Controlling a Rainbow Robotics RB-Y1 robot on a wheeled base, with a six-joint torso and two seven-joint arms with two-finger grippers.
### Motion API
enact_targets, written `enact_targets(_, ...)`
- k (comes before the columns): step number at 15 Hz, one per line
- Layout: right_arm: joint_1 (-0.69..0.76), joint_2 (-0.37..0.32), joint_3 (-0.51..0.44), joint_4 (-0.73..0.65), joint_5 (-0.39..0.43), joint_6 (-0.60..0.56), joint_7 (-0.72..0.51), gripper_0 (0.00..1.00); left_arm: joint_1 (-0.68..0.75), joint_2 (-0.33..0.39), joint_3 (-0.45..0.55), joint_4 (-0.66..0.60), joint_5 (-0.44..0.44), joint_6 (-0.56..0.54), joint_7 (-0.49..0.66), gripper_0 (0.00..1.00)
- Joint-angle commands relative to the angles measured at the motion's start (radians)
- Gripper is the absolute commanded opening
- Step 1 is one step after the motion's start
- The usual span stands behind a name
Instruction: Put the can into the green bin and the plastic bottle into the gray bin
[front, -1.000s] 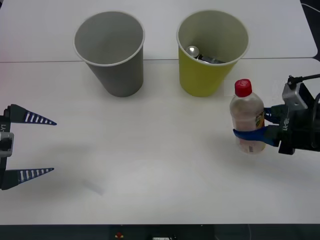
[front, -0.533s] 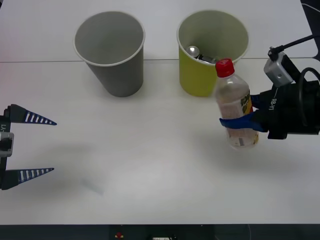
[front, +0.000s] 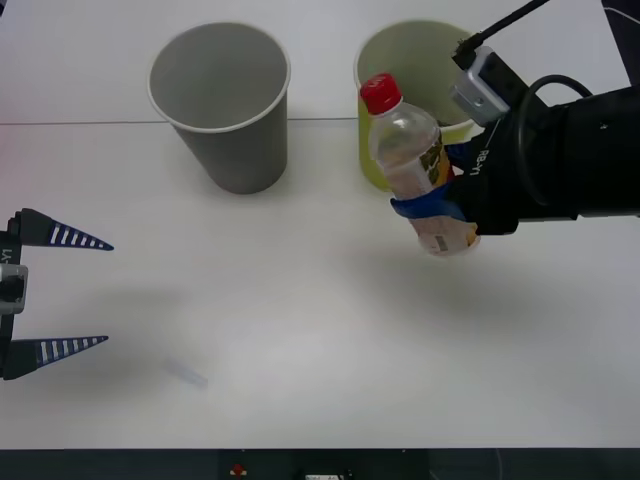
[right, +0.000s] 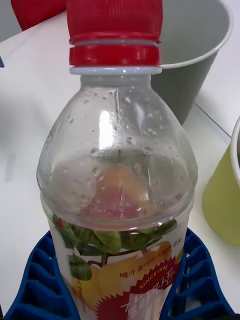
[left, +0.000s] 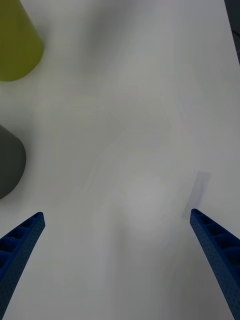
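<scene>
Bottle aloft: the right claw had clamped the plastic bottle low on its label, lifted clear of the tabletop, cap tilted toward the gray bin, likely for an easy drop. Hangul and "SINCE 1996" showed on the label; the left claw waited, spread wide and holding nothing, at the table's left edge.

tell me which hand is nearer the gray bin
Right. The right hand holds the plastic bottle lifted beside the gray bin, in front of the green bin. The left hand waits open at the table's near left edge.
</scene>
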Motion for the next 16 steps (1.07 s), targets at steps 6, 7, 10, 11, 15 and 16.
enact_targets(6,-0.424,0.055,0.252,0.295,-0.005,0.001,0.000,0.00,0.000,0.000,0.000,0.000,0.000,0.000,0.000,1.00)
enact_targets(7,-0.465,0.074,0.273,0.338,0.001,0.001,0.000,0.00,0.000,0.000,0.000,0.000,0.000,0.000,0.000,1.00)
enact_targets(10,-0.595,0.157,0.335,0.481,0.046,0.001,0.000,0.00,0.000,0.000,0.000,0.000,0.000,0.000,0.000,1.00)
enact_targets(11,-0.631,0.183,0.347,0.525,0.055,0.002,0.000,0.00,0.000,0.000,0.000,0.000,0.000,0.000,0.000,1.00)
enact_targets(15,-0.792,0.302,0.397,0.746,0.101,0.002,0.000,0.00,0.000,0.000,0.000,0.000,0.000,0.000,0.000,1.00)
enact_targets(16,-0.835,0.333,0.411,0.807,0.115,0.007,0.000,0.00,0.000,0.000,0.000,0.000,0.000,0.000,0.000,1.00)
